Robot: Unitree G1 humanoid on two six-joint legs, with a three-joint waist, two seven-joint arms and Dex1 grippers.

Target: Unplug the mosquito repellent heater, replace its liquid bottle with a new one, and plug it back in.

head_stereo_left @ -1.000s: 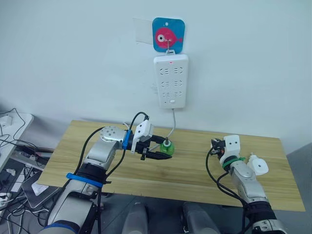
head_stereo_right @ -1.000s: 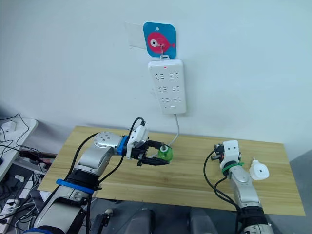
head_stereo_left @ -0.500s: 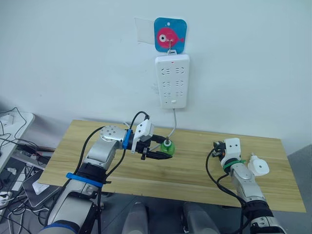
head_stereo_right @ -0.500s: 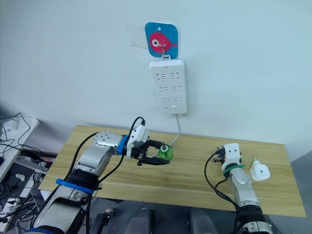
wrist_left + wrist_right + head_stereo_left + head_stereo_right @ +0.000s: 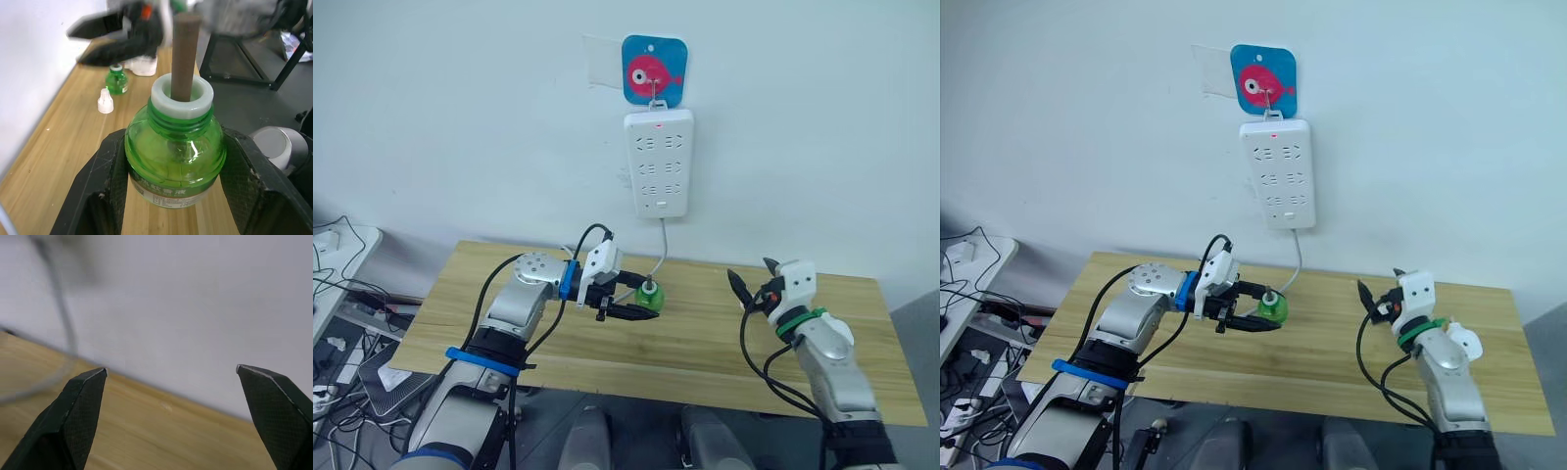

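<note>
Mosquito repellent heater (image 5: 1464,342): white rounded unit, lying on the worktop (image 5: 705,338) near its right end, partly hidden behind the right forearm. 1.0 s ago it lay in plain sight just right of the wrist; its spot on the worktop looks unchanged

Right gripper (image 5: 752,279): has lifted off the worktop and swung to point toward the wall, the 2 black fingers (image 5: 80,416) spread wide apart with nothing between them. 0.5 s ago it sat lower, beside the heater

Green liquid bottle (image 5: 175,154): upright, brown wick rising from its white neck ring, clamped between the 2 fingers of the left gripper (image 5: 641,302) at mid-worktop. Same position as 1.0 s ago; left arm has not moved

In the left wrist view, further along the worktop: 1 smaller green bottle (image 5: 116,81), 1 small white cap (image 5: 104,101) near it

On the wall above: white power strip (image 5: 658,164) hanging from a blue card with a pink fish (image 5: 652,71), its cord (image 5: 662,250) running down onto the worktop
</note>
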